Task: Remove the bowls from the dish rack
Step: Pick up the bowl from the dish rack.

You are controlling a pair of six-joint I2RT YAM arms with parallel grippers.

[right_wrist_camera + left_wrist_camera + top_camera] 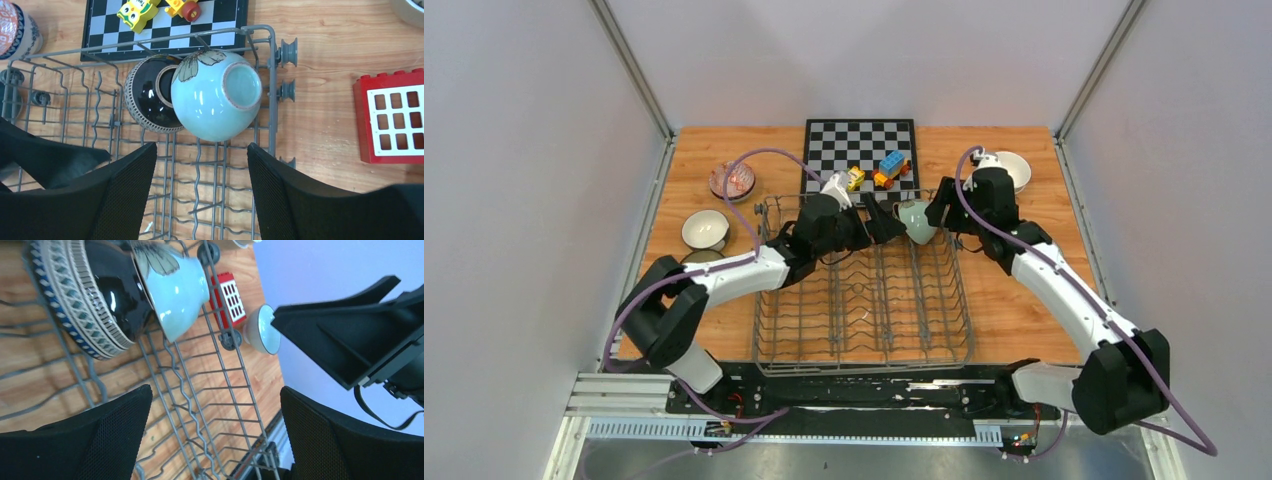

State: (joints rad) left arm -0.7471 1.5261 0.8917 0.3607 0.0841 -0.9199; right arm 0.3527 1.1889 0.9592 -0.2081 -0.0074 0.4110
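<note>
The right claw [200,150] stands wide with nothing between its fingers. The pale mint bowl [215,95] lies just ahead of its tips, tipped on its side in a corner of the dish rack [260,30], with its foot turned toward the claw. A dark patterned bowl [150,107] leans against the mint one, ahead and to the left of this claw. The left claw [215,395] is also wide and empty, above the rack wires, with the same two bowls ahead of it and off to one side. A cream bowl [705,229] sits on the desk [999,315], outside the rack and well left of the left claw.
</note>
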